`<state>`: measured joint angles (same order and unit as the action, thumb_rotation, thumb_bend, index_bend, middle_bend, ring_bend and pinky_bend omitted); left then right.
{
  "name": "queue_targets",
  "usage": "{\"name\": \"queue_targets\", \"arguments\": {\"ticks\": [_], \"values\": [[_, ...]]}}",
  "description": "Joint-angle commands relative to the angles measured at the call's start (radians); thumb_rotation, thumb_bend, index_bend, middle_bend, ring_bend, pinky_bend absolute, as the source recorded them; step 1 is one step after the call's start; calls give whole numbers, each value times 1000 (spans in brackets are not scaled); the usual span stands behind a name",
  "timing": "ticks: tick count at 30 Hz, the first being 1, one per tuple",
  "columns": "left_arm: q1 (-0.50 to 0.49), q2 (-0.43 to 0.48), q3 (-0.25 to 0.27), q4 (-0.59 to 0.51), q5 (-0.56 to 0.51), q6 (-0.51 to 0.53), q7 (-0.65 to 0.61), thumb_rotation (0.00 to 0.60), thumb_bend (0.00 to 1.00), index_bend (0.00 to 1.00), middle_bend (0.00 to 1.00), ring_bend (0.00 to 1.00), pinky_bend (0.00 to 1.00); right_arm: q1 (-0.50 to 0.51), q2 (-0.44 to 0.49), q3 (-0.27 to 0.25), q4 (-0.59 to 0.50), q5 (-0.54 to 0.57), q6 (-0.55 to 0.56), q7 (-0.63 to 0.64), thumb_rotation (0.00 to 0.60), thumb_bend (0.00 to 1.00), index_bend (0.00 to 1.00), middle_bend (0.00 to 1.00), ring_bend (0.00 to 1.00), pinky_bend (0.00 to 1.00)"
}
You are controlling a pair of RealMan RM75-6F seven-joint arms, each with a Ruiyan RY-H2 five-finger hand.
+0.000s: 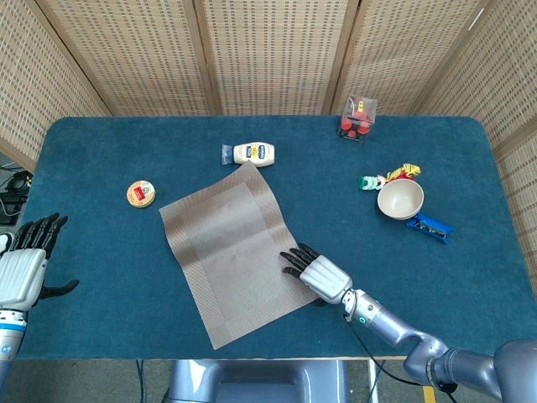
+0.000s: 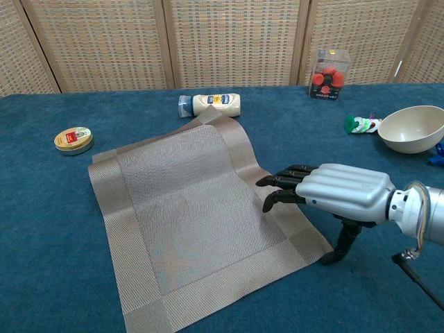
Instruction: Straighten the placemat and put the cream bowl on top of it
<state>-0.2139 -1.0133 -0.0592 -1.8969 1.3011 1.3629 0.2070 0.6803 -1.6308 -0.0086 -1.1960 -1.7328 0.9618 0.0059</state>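
Right hand on skewed placemat; bowl off mat.

Grey woven rectangular placemat (image 1: 237, 249) lies rotated at table centre. Right hand (image 2: 331, 191), fingers flat and slightly spread, rests on its 4 o'clock edge. Round cream bowl (image 1: 400, 200) sits at 2 o'clock. Left hand (image 1: 23, 264) open, empty, at 9 o'clock.

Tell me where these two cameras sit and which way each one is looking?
Head view: high above the near edge, looking steeply down on the whole table; both the left hand and right hand show.
Chest view: low at the near edge, looking across toward the screens; only the right hand shows.
Shared: the placemat, cream bowl, and the right hand over the mat's edge.
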Motion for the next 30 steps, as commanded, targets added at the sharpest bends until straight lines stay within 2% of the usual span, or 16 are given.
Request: {"name": "queue_targets", "arguments": {"ticks": [1,3,6,8,11,20,30], "values": [[0,1,-1,0,0,-2,-4,600,0,0,0,0,0,7,-9,7,7,9,3,9,600,85,242,0,0,0],[0,2,-1,1,1,-5,-6,600,0,0,0,0,0,13,-13,10,9,13,7,17,600,155,242,0,0,0],[0,2,-1,1,4,-8,-6,600,0,0,0,0,0,21,-14,9,12,9,18,24,600,330,242,0,0,0],[0,3,-1,0,6,-9,-8,600,0,0,0,0,0,24,-14,6,10,7,24,31,600,484,243,0,0,0],[1,4,-1,0,8,-9,-12,600,0,0,0,0,0,28,-11,0,10,-1,39,41,600,609,256,0,0,0],[3,9,1,-2,22,-12,-20,600,0,0,0,0,0,42,13,-39,13,-22,34,37,600,641,354,0,0,0],[5,11,2,-4,29,-14,-25,600,0,0,0,0,0,42,15,-58,25,-34,60,35,600,651,624,0,0,0]]}}
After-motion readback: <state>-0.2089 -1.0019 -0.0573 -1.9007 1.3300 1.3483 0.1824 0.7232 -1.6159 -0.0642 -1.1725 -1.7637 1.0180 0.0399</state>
